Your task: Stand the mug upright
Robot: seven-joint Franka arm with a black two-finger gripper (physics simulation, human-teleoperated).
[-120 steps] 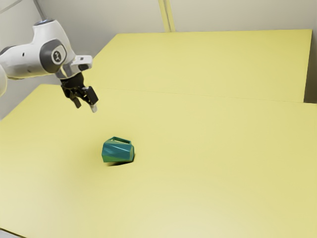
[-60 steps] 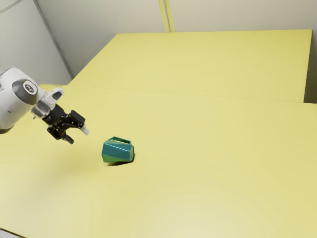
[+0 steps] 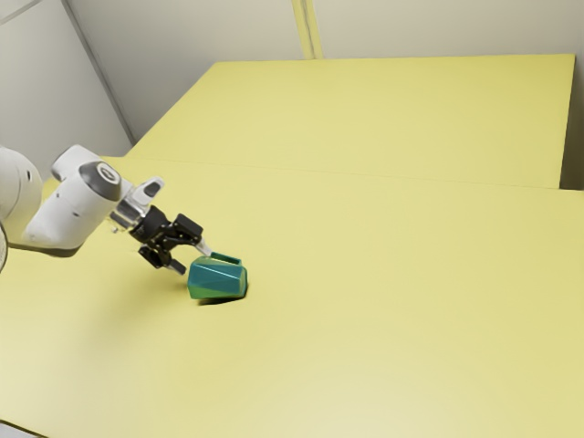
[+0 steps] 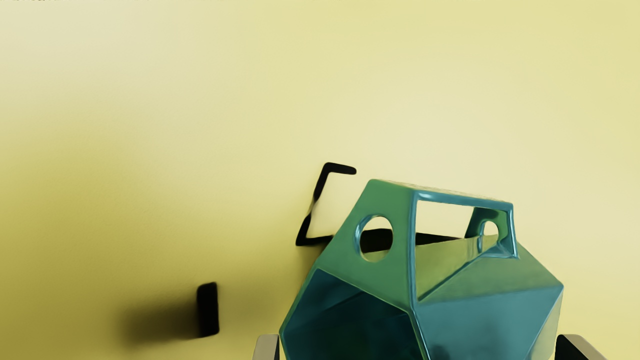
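From where I stand, the black two-finger gripper point(image 3: 195, 260) is spread wide, with no grip that I can make out; its fingers point(image 4: 266, 349) flank the faceted teal mug point(image 3: 217, 279), which lies on its side at about four o'clock from the hand in the exterior view, on the smooth yellow table point(image 3: 383, 301); its angular handle point(image 4: 392, 195) sits toward one o'clock; I'd guess it light, rigid, slippery on those glossy facets; best pinched squarely across opposite body walls, sparing the handle.
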